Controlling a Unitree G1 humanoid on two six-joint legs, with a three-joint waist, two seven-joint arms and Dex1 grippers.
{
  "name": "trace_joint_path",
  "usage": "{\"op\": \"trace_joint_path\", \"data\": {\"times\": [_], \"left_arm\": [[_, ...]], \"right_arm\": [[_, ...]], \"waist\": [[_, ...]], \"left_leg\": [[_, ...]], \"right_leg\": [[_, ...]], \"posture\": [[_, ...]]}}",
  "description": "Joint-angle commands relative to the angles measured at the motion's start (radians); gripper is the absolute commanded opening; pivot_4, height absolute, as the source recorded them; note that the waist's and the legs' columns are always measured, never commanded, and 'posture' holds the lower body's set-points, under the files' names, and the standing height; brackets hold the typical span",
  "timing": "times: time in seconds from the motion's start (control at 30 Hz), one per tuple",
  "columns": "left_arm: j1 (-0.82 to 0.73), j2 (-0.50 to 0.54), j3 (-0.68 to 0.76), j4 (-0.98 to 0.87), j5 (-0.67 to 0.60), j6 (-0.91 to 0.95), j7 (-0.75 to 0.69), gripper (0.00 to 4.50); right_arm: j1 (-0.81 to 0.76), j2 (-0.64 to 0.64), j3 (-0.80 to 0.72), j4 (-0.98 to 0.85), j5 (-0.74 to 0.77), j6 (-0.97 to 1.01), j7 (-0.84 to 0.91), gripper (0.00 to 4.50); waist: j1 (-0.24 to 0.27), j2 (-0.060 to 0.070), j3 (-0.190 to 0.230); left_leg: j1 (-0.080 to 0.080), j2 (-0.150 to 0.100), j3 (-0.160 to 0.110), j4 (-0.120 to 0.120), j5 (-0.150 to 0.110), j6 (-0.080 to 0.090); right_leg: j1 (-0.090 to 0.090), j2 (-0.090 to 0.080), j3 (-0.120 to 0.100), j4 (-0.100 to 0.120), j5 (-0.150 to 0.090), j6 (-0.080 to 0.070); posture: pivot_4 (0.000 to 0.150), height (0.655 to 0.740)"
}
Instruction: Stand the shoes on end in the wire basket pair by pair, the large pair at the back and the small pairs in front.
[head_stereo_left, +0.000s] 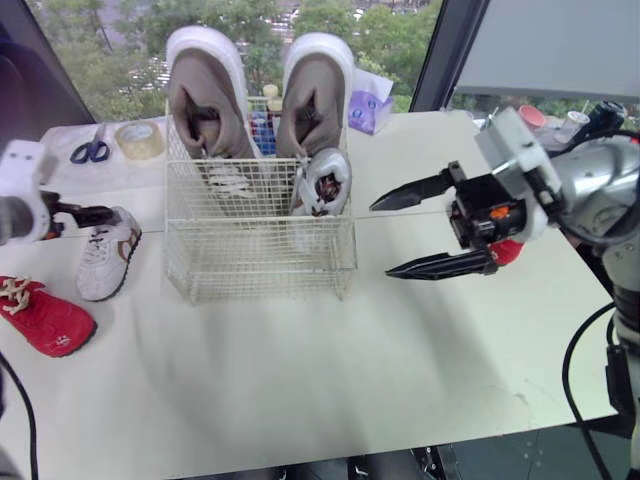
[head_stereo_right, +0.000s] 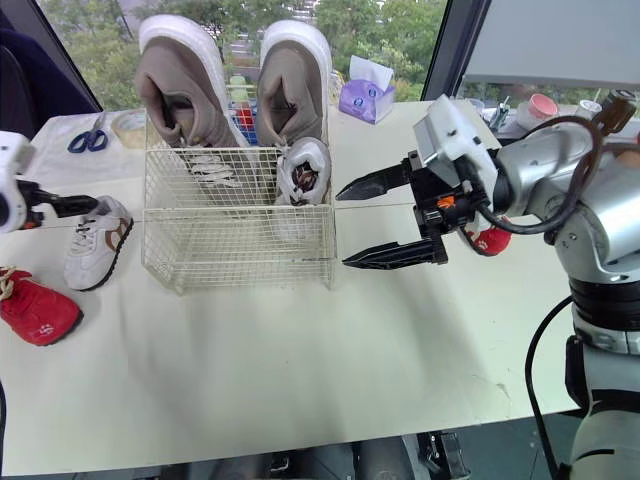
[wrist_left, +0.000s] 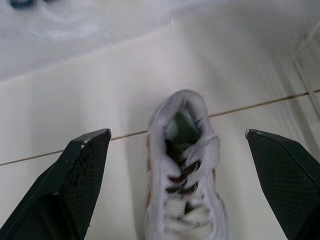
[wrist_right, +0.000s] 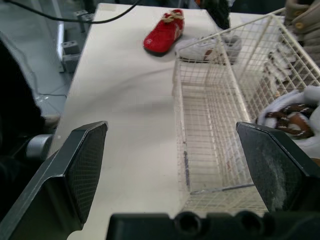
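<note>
Table (head_stereo_left: 300, 380) carries the wire basket (head_stereo_left: 260, 255), where the large grey pair (head_stereo_left: 205, 95) stands on end at the back and one small white shoe (head_stereo_left: 325, 182) stands in front, at the right. The right gripper (head_stereo_left: 380, 238) hangs just beside the basket, jaws spread and empty. The left gripper (wrist_left: 177, 132), jaws also spread, sits above a second white shoe (head_stereo_left: 105, 255) lying left of the basket, with a red shoe (head_stereo_left: 45, 318) nearby.

taupe lg shoes (head_stereo_left: 205, 105) | white basket (head_stereo_left: 260, 262) | red shoe (head_stereo_left: 45, 320)
</note>
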Motion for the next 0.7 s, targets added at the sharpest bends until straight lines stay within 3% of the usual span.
{"op": "trace_joint_path", "data": {"times": [0.03, 0.23, 0.37, 0.47, 0.7], "left_arm": [[-0.142, -0.044, -0.082, 0.205, 0.180, -0.083, -0.101, 4.50], [-0.253, -0.163, -0.144, 0.461, 0.356, -0.122, -0.186, 4.50], [-0.175, -0.206, -0.148, 0.545, 0.444, -0.147, -0.154, 4.50], [-0.155, -0.218, -0.136, 0.557, 0.480, -0.179, -0.146, 3.59], [-0.184, -0.230, -0.087, 0.560, 0.523, -0.177, -0.154, 0.48]], "right_arm": [[0.017, 0.009, -0.060, -0.048, 0.039, 0.012, -0.058, 4.45], [0.063, 0.031, -0.088, -0.090, 0.075, 0.029, -0.146, 4.45], [0.074, 0.057, -0.105, -0.101, 0.094, 0.029, -0.213, 4.45], [0.088, 0.069, -0.121, -0.120, 0.109, 0.037, -0.255, 4.50], [0.110, 0.074, -0.136, -0.137, 0.137, 0.040, -0.307, 4.50]], "waist": [[-0.002, -0.001, 0.000], [-0.006, -0.003, -0.001], [-0.009, -0.002, -0.001], [-0.014, -0.001, -0.002], [-0.012, -0.001, -0.002]], "left_leg": [[-0.001, 0.000, 0.000, 0.000, 0.000, 0.000], [-0.003, 0.000, 0.000, 0.000, -0.001, 0.003], [-0.002, 0.000, 0.000, 0.001, -0.001, 0.003], [0.003, 0.000, 0.001, 0.000, -0.004, 0.007], [0.009, 0.001, 0.001, 0.000, -0.006, 0.011]], "right_leg": [[0.000, 0.000, 0.000, 0.000, 0.000, 0.000], [-0.001, -0.001, 0.000, 0.000, 0.000, 0.001], [-0.001, -0.002, 0.000, 0.000, 0.000, 0.001], [0.001, -0.003, 0.001, 0.001, 0.000, 0.001], [0.004, -0.005, 0.002, 0.003, 0.000, 0.001]], "posture": [[0.150, 0.7400], [0.150, 0.7400], [0.150, 0.7400], [0.150, 0.7400], [0.150, 0.7400]]}}
